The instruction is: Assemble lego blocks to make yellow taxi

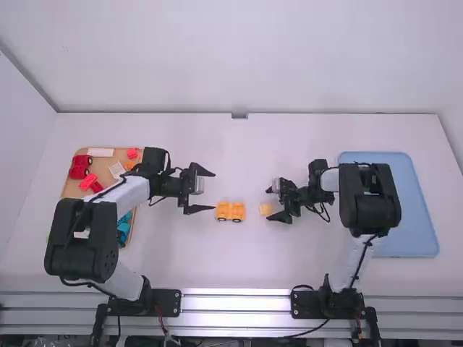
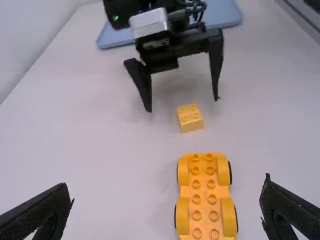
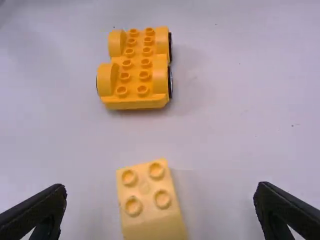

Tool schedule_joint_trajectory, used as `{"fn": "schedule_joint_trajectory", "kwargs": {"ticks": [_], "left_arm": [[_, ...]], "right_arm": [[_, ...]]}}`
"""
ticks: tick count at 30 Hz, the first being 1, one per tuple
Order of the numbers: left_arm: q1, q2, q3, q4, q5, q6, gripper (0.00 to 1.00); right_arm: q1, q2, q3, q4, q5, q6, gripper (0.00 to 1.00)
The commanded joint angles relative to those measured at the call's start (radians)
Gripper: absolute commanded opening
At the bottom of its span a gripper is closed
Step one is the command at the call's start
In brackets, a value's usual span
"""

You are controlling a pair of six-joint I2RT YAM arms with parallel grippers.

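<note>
1. The left arm (image 1: pixel 127 196) rises from its base, bends at the big black joint, and extends its white link over the tan tray (image 1: pixel 73 189); its wrist is directed toward the middle of the table (image 1: pixel 239 267).
2. The left gripper (image 1: pixel 214 191) has its two fingers spread wide, with nothing between them; it is near the yellow wheeled car base (image 1: pixel 231 211), on its left side in the high view, and does not touch it.
3. The right arm (image 1: pixel 359 253) goes up from its base to its large black joint, which covers a part of the blue tray (image 1: pixel 412 217); from there the forearm turns back to the left, so the two grippers are facing each other.
4. The right gripper (image 1: pixel 268 204) is also opened wide; its fingers point to the yellow four-stud block (image 3: pixel 150 212), which rests on the table and is not gripped.
5. The car base stands upright on its wheels, studs upward, between the left gripper and the block; the block is near it, but apart, also with its studs upward.
</note>
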Motion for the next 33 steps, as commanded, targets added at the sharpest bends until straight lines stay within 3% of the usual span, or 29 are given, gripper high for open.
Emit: {"fn": "schedule_joint_trajectory", "kwargs": {"ticks": [1,5,8,10,18,26,29,33], "left_arm": [[-0.036,-0.002,-0.011,0.003,0.028,0.014,0.99],[-0.089,-0.002,-0.010,0.027,-0.013,0.014,0.99],[-0.110,-0.002,-0.011,0.046,-0.035,-0.016,0.99],[-0.112,-0.002,-0.011,0.077,-0.058,-0.085,0.99],[-0.112,0.006,-0.013,0.103,-0.098,-0.170,0.99],[-0.112,0.119,-0.013,0.108,-0.045,-0.151,0.99],[-0.112,0.180,-0.013,0.134,-0.021,-0.119,0.99],[-0.112,0.262,-0.013,0.172,-0.019,-0.117,0.99]], "right_arm": [[0.002,0.061,0.048,-0.028,-0.032,-0.057,0.97],[0.003,0.121,0.085,-0.095,-0.039,-0.154,0.86],[0.003,0.131,0.093,-0.107,-0.039,-0.167,0.66],[0.003,0.133,0.091,-0.107,-0.035,-0.168,0.60],[0.003,0.133,0.050,-0.032,-0.021,-0.163,0.54],[-0.001,0.132,0.026,-0.003,-0.041,-0.161,0.32],[-0.019,0.130,0.035,-0.023,-0.093,-0.161,0.22],[-0.032,0.122,0.093,-0.188,-0.157,-0.255,0.22]]}}
